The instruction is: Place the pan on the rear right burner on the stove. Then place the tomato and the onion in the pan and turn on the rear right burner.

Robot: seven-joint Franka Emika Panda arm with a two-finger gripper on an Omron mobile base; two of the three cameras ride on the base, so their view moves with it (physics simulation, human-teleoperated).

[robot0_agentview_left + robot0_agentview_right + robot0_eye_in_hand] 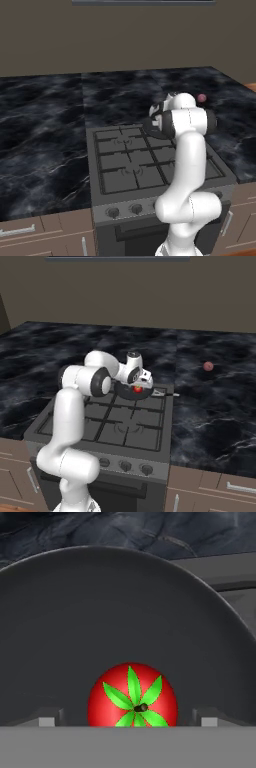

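Pincer [128,721] open astride tomato [132,694] in pan [100,622], green stem facing camera, handle rightward

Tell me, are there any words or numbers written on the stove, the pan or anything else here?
None: no words, numbers or signs can be read anywhere.
The stove front and its knobs show no readable marks.
The pan, the tomato and the counter carry no writing.
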